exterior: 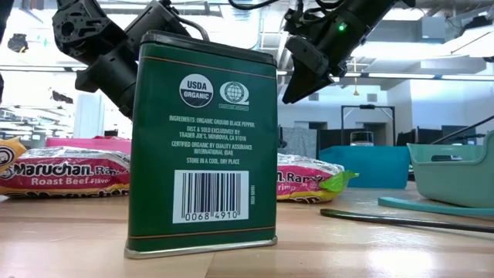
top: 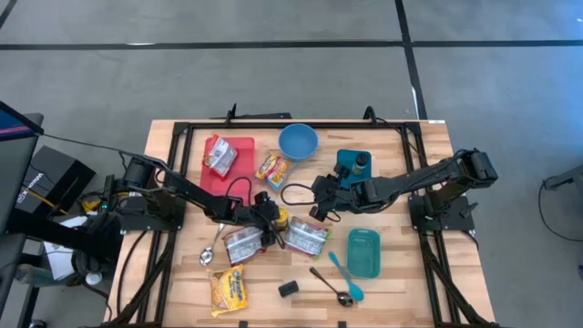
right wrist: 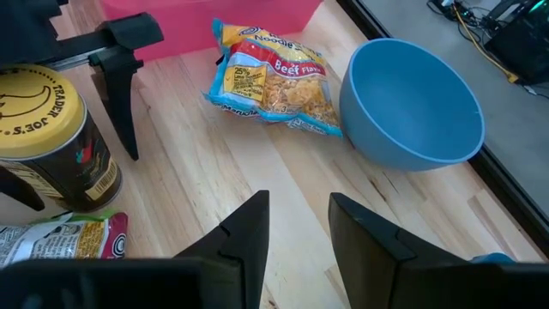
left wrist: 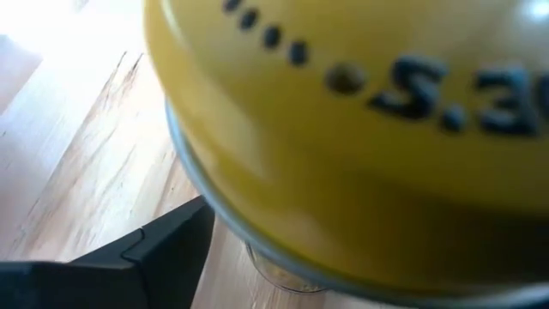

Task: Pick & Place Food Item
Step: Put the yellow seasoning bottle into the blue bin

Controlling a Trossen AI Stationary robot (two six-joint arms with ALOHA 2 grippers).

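Item: yellow-lidded jar, mid-table between two ramen packets. Judged rigid, smooth-sided, moderately heavy, liable to slip; best gripped across the body just under the lid. Left gripper: fingers spread wide on either side of the jar, gripping it. Right gripper: partly parted, empty, hovering near blue bowl

Light wooden table, blue bowl and red tray near the far edge, teal bin, spoon and yellow packet toward the near edge, ramen packets and yellow-lidded jar mid-table
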